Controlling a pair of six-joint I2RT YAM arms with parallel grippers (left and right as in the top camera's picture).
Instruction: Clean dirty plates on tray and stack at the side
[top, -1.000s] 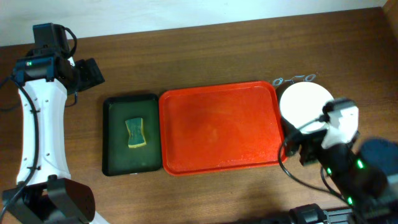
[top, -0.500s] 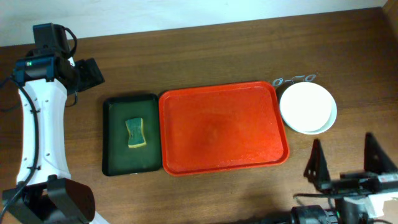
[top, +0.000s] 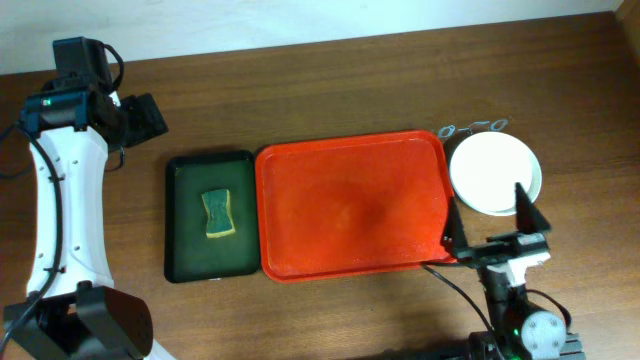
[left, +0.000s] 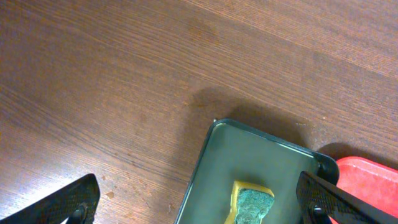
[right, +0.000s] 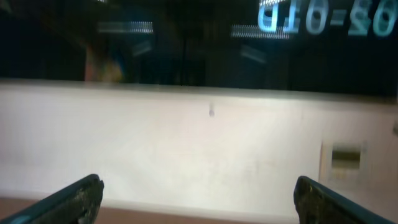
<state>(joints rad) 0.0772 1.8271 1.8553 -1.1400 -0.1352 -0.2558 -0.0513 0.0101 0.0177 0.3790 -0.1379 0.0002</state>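
Observation:
The red tray (top: 350, 210) lies in the middle of the table with nothing on it. The plates (top: 493, 170) sit stacked on the wood just right of it, a cream-white one on top and a pale blue rim showing beneath. My right gripper (top: 493, 226) is open and empty, raised in front of the stack near the tray's right front corner. In the right wrist view its fingertips (right: 74, 196) frame only a pale wall. My left gripper (top: 148, 115) is open at the far left. In the left wrist view the left gripper (left: 202, 205) holds nothing.
A dark green tray (top: 190, 235) touches the red tray's left side and holds a yellow-green sponge (top: 219, 214). The green tray (left: 249, 155), the sponge (left: 252, 205) and the red tray's corner (left: 367, 180) show in the left wrist view. A small wire object (top: 475, 127) lies behind the plates.
My right arm drew back from the plates toward the table's front edge, then swung down with its open fingers in front of the stack. The left arm has not moved.

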